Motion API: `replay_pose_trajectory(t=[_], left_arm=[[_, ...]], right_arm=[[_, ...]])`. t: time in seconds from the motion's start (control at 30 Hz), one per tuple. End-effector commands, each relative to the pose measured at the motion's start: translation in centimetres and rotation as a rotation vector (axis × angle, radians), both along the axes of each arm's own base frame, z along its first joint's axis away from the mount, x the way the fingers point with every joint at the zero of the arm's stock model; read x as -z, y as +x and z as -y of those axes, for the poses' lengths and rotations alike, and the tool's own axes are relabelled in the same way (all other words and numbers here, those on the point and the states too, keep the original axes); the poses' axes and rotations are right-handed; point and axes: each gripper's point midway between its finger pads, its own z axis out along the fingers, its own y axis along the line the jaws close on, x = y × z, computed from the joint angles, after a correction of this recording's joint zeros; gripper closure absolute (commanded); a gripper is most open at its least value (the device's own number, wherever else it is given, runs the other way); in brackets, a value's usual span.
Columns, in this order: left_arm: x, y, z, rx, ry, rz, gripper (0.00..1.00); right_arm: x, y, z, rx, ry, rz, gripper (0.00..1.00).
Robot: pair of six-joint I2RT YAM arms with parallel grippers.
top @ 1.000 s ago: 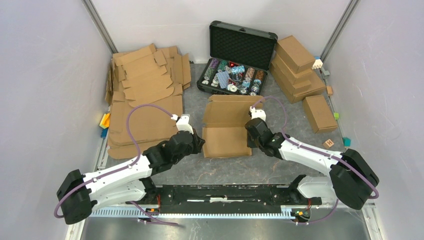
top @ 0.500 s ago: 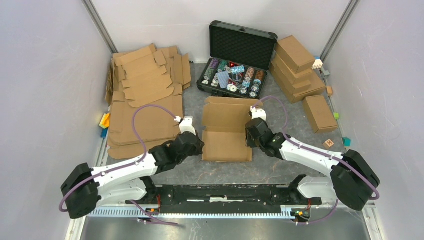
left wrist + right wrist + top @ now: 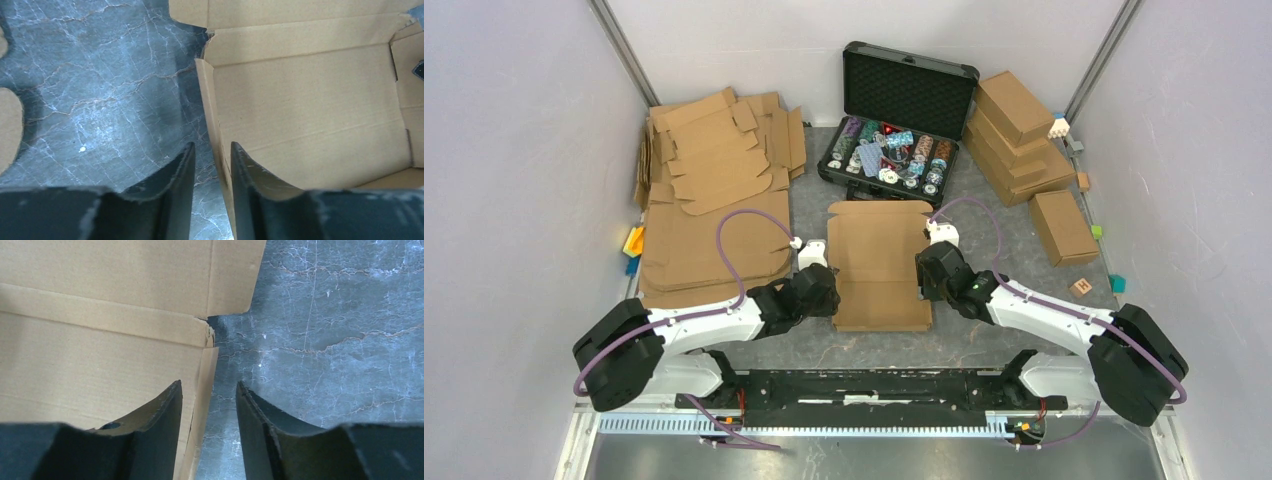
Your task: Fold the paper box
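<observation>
The paper box [image 3: 879, 265] lies open in the middle of the table, its side walls raised and its lid flap lying flat at the far end. My left gripper [image 3: 829, 290] is open and straddles the left wall [image 3: 212, 130], which rests against the inner finger [image 3: 250, 175]. My right gripper [image 3: 924, 272] is open and straddles the right wall [image 3: 202, 390], with a clear gap to the outer finger [image 3: 260, 425]. The box floor shows in the left wrist view [image 3: 310, 100] and in the right wrist view [image 3: 100, 355].
A pile of flat cardboard blanks [image 3: 714, 200] lies at the left. An open black case of chips [image 3: 894, 125] stands at the back. Finished brown boxes [image 3: 1019, 135] are stacked at the back right, with one more [image 3: 1062, 225] nearer. Small blocks [image 3: 1082, 288] lie at the right.
The box has slid toward the near edge with both grippers at its side walls. My left gripper has come down. The lid flap now lies flatter.
</observation>
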Motion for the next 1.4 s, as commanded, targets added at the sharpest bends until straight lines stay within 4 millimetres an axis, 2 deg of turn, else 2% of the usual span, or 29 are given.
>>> replay_pose_trajectory(t=[0.0, 0.07, 0.17, 0.43, 0.77, 1.0, 1.1, 1.2, 1.3, 1.37], left_arm=[[-1.6, 1.2, 1.4, -0.002, -0.058, 0.005, 0.56], [-1.7, 1.3, 1.2, 0.006, -0.055, -0.008, 0.48], [-1.6, 1.6, 1.1, 0.027, -0.039, -0.037, 0.42], [-1.4, 2.6, 1.5, 0.054, 0.031, -0.064, 0.56], [-0.1, 3.6, -0.2, 0.016, 0.192, -0.08, 0.6], [0.8, 4.0, 0.3, 0.018, 0.194, -0.1, 0.63], [1.3, 4.2, 0.3, 0.014, 0.204, -0.11, 0.68], [1.3, 4.4, 0.4, 0.012, 0.205, -0.106, 0.81], [1.3, 4.6, 0.5, 0.013, 0.211, -0.105, 0.98], [1.4, 4.7, 0.6, 0.013, 0.215, -0.106, 0.98]], right_arm=[[-1.2, 0.5, 0.5, 0.006, 0.0, 0.048, 0.47], [-1.6, 0.6, 0.6, 0.006, 0.002, 0.059, 0.44], [-1.7, 0.5, 0.9, 0.005, -0.005, 0.062, 0.41], [-0.7, 1.0, 0.7, -0.009, -0.034, 0.047, 0.44], [0.7, 1.6, 0.4, -0.008, -0.067, 0.029, 0.5], [1.0, 2.1, 0.4, -0.006, -0.086, 0.036, 0.55], [1.1, 2.1, 0.2, -0.009, -0.082, 0.035, 0.57], [1.0, 2.3, -0.1, -0.016, -0.071, 0.042, 0.62], [0.9, 2.5, -0.5, -0.031, -0.063, 0.043, 0.73], [0.7, 2.6, -0.9, -0.041, -0.053, 0.046, 0.81]])
